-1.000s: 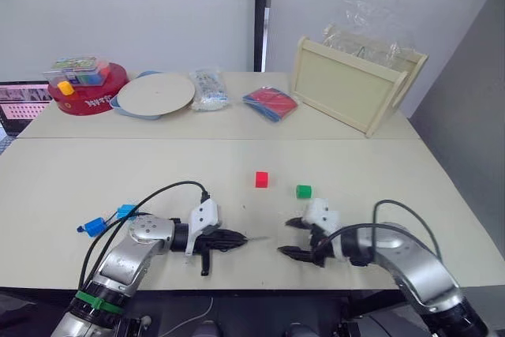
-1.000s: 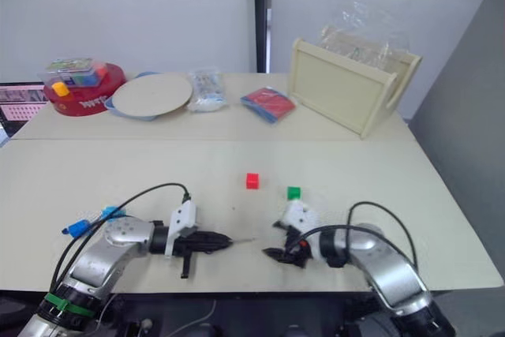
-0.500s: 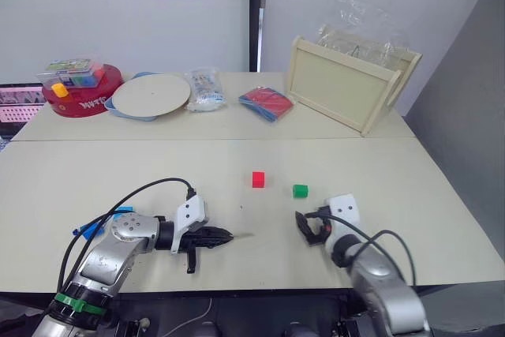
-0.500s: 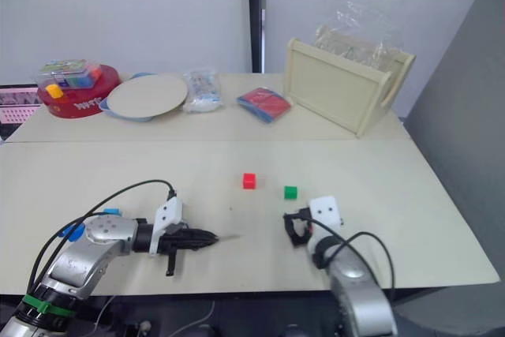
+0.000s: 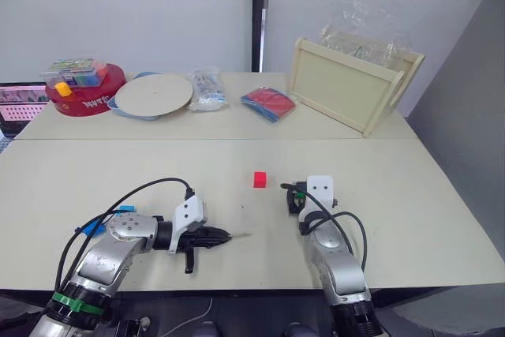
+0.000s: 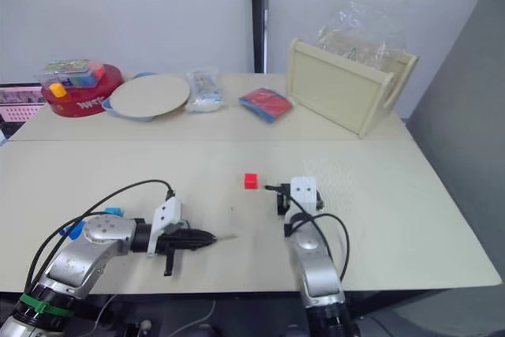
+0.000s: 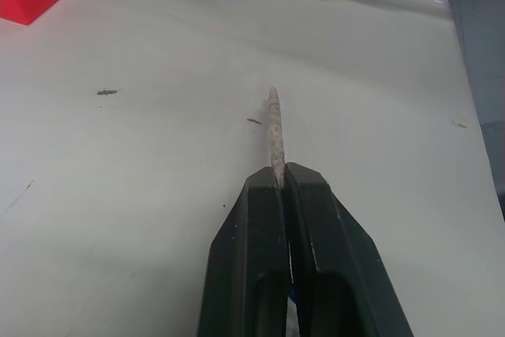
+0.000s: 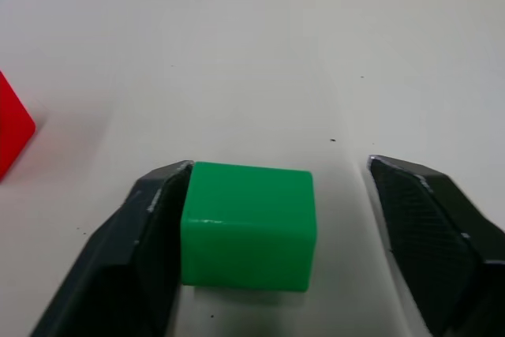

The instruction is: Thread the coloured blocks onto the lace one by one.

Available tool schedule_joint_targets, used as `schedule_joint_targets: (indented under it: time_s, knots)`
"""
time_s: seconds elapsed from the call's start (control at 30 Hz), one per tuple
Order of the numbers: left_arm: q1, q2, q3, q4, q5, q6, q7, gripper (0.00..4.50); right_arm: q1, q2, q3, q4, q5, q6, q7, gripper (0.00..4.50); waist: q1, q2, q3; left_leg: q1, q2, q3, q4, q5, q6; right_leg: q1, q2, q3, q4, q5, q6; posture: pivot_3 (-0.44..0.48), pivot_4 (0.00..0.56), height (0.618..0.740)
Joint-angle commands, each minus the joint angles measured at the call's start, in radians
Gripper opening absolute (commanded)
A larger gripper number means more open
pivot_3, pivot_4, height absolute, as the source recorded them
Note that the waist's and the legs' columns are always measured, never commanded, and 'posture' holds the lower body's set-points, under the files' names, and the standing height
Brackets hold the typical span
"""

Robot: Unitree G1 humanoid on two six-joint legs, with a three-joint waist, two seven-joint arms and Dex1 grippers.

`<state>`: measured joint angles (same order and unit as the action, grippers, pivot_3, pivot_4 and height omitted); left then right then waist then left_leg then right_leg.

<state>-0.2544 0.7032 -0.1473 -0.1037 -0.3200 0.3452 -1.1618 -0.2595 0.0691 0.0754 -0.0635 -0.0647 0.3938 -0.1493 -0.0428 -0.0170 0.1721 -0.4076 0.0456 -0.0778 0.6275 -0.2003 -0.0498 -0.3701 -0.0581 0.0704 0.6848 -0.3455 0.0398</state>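
Green block [image 8: 248, 225] sitting between spread right gripper [image 8: 276, 226] fingers, touching one. Left gripper [image 7: 282, 187] pinching lace tip [image 7: 274, 133].

A pale beige desk [image 5: 118, 163] fills the foreground, with a seam running across it toward the back. Behind it stand plain white walls [image 5: 142, 5], split by a narrow dark vertical gap [image 5: 258, 13]. A grey panel [image 5: 473, 116] rises on the right.

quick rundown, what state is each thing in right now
left tool: shut on the lace, pale tip sticking out
lace: pinched near its tip, no block on the tip
right tool: open around the green block
green block: on the table, touching one finger, gap to the other
red block: loose on the table
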Motion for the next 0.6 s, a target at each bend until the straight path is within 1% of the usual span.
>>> schedule_joint_targets:
  time_s: [0.03, 0.13, 0.2, 0.27, 0.43, 0.5, 0.6]
  knots:
    - [0.01, 0.012, 0.023, -0.04, -0.016, -0.003, -0.003, 0.0, 0.029, 0.006, 0.029, -0.022, -0.007, -0.02, 0.02, 2.3, -0.001, 0.0, 0.0, 0.0, 0.0, 0.0, 0.0, 0.0, 0.0, 0.0, 0.0, 0.0, 0.0, 0.0, 0.0, 0.0, 0.15, 0.74]
    - [0.012, 0.014, 0.025, -0.047, -0.016, 0.0, -0.003, 0.0, 0.07, 0.003, 0.042, -0.061, -0.002, -0.013, 0.037, 1.25, -0.001, 0.0, 0.0, 0.0, 0.0, 0.0, 0.0, 0.0, 0.0, 0.0, 0.0, 0.0, 0.0, 0.0, 0.0, 0.0, 0.15, 0.74]
    - [0.014, 0.013, 0.025, -0.05, -0.016, -0.001, -0.001, 0.0, 0.112, -0.004, 0.049, -0.12, 0.008, -0.007, 0.057, 1.22, -0.001, 0.0, 0.0, 0.0, 0.0, 0.0, 0.0, 0.0, 0.0, 0.0, 0.0, 0.0, 0.0, 0.0, 0.0, 0.0, 0.15, 0.74]
    - [0.016, 0.014, 0.026, -0.054, -0.015, -0.003, 0.0, 0.0, 0.179, -0.017, 0.074, -0.221, 0.011, 0.013, 0.086, 1.22, 0.001, 0.0, 0.0, 0.0, 0.0, 0.0, -0.001, 0.0, 0.0, 0.0, 0.0, 0.0, 0.0, 0.0, 0.0, 0.0, 0.15, 0.74]
    - [-0.001, 0.008, 0.023, -0.049, -0.016, -0.001, -0.002, 0.0, 0.362, -0.068, 0.171, -0.43, 0.04, 0.061, 0.18, 1.22, 0.0, 0.0, 0.0, -0.001, 0.0, 0.0, -0.001, 0.0, 0.0, -0.001, 0.0, 0.0, -0.001, 0.0, 0.0, 0.0, 0.15, 0.74]
    - [-0.013, 0.003, 0.018, -0.041, -0.012, -0.003, -0.002, 0.0, 0.394, -0.072, 0.18, -0.45, 0.07, 0.098, 0.213, 1.22, -0.003, 0.0, 0.0, 0.0, 0.001, 0.0, -0.001, 0.0, 0.0, -0.001, 0.0, 0.0, -0.001, 0.0, 0.0, 0.0, 0.15, 0.74]
    - [-0.024, -0.005, 0.008, -0.04, -0.007, 0.0, 0.003, 0.0, 0.38, -0.077, 0.188, -0.421, 0.101, 0.124, 0.26, 1.22, -0.004, 0.0, 0.0, 0.001, 0.001, 0.0, -0.001, 0.0, 0.0, 0.0, 0.001, 0.0, 0.0, 0.0, 0.0, 0.0, 0.15, 0.74]
